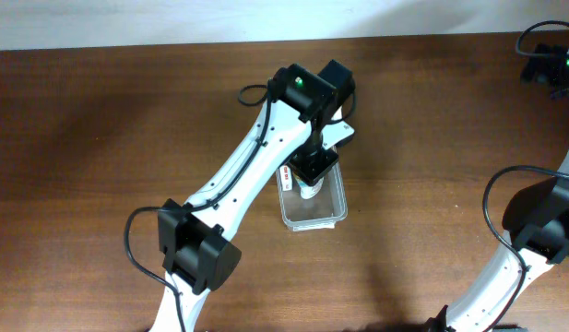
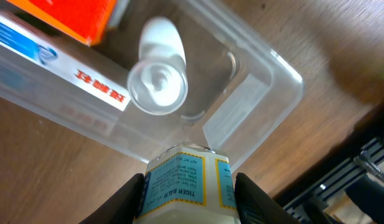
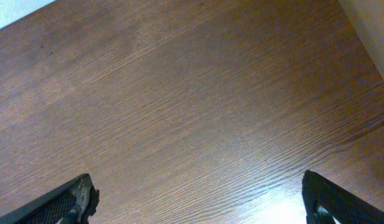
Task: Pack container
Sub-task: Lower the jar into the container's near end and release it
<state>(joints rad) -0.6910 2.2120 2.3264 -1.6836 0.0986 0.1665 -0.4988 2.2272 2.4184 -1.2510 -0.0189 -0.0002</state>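
The clear plastic container [image 1: 328, 214] sits at the table's middle; it also shows in the left wrist view [image 2: 276, 74]. Inside it lie a white bottle [image 2: 158, 74], a long white and blue box [image 2: 61, 65] and an orange box [image 2: 70, 15]. My left gripper [image 2: 188, 199] is shut on a small white Tiger Balm jar [image 2: 187, 180] with blue and yellow labels, held above the container's near rim. In the overhead view the left gripper [image 1: 312, 173] hangs over the container. My right gripper [image 3: 198, 199] is open and empty above bare wood.
The brown wooden table [image 1: 100, 129] spreads around the container. The right arm [image 1: 538, 221] stands at the far right edge. A pale wall strip runs along the table's back edge.
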